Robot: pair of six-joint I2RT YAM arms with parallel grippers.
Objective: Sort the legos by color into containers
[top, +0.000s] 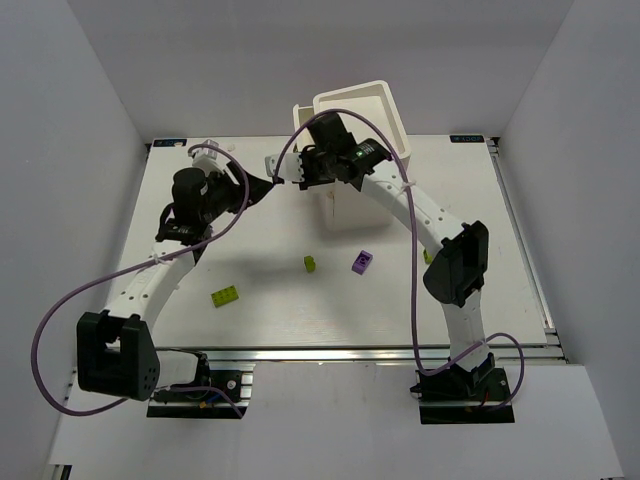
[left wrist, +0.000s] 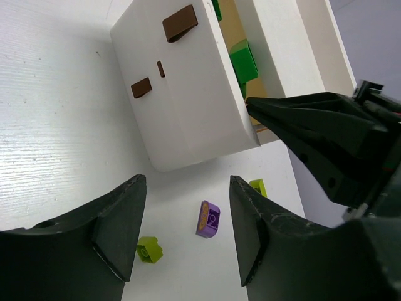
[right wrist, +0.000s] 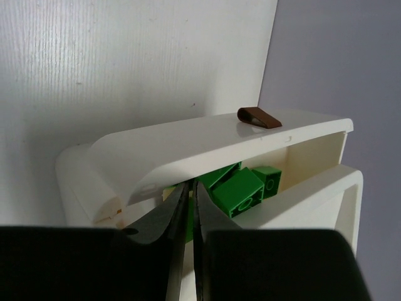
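Observation:
The white cabinet [top: 362,108] stands at the back, with one drawer [right wrist: 207,147] pulled out by its brown knob [right wrist: 259,116]. Several dark green legos [right wrist: 241,191] lie inside that drawer [left wrist: 188,94]. My right gripper [right wrist: 190,186] has its tips at the drawer's opening, jaws almost together, and I see nothing held between them. My left gripper [left wrist: 188,232] hangs open and empty just left of the cabinet [top: 262,188]. On the table lie a purple lego [top: 363,261], a small lime lego [top: 311,264] and a longer lime lego [top: 226,295].
Another lime lego [top: 428,256] lies half hidden by the right arm's forearm. The right arm [top: 455,265] arches over the table's right half. Grey walls close in the table [top: 120,230] on the left, back and right.

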